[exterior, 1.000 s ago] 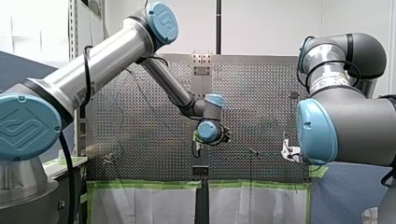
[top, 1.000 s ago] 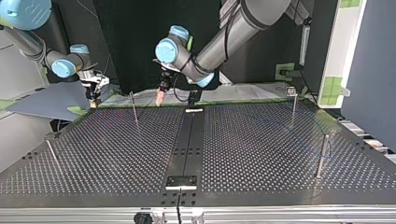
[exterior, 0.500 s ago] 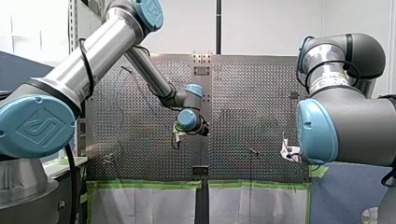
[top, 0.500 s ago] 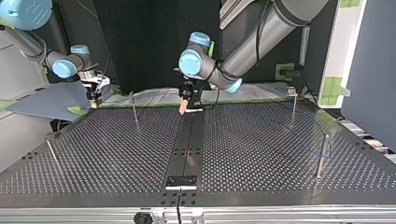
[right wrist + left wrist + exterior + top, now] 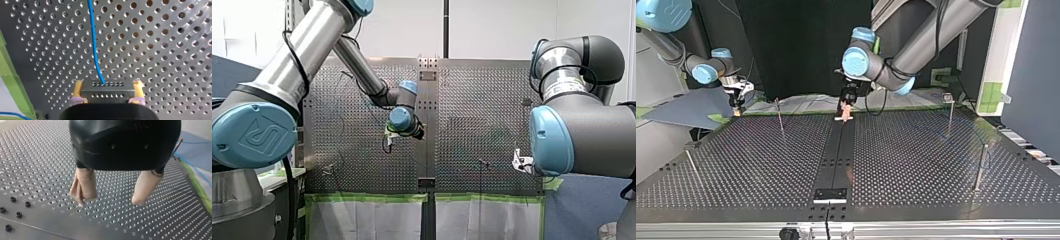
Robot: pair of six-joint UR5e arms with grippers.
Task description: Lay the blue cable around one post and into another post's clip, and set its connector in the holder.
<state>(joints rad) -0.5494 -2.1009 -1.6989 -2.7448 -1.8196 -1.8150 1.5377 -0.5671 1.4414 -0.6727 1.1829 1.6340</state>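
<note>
Going across the top view from its left, my right tool [image 5: 737, 101] hung at the far left corner of the surface [image 5: 761, 165]. In the right wrist view its yellow fingers [image 5: 78, 87] were closed on the grey plug [image 5: 107, 90], one at each end. The blue cable [image 5: 93, 45] came out of the plug's middle and ran straight ahead from the tool, long and thin over the holes. So the right arm had the cable's end, and the plug was not in a holder yet.

Next came a thin post [image 5: 780, 116], near that tool. It looked like the closest one to lead the cable around.

In the middle, at the far edge, my left tool [image 5: 846, 111] hung just over the surface. Its beige fingers [image 5: 83, 183] were spread apart with nothing between them.

At the right stood a far post [image 5: 950, 112] and a near post [image 5: 981, 167], well apart from both tools. A faint blue line showed near them, too thin to follow. The surface was flat, and the posts stood well apart, so a tool could likely pass between them.
</note>
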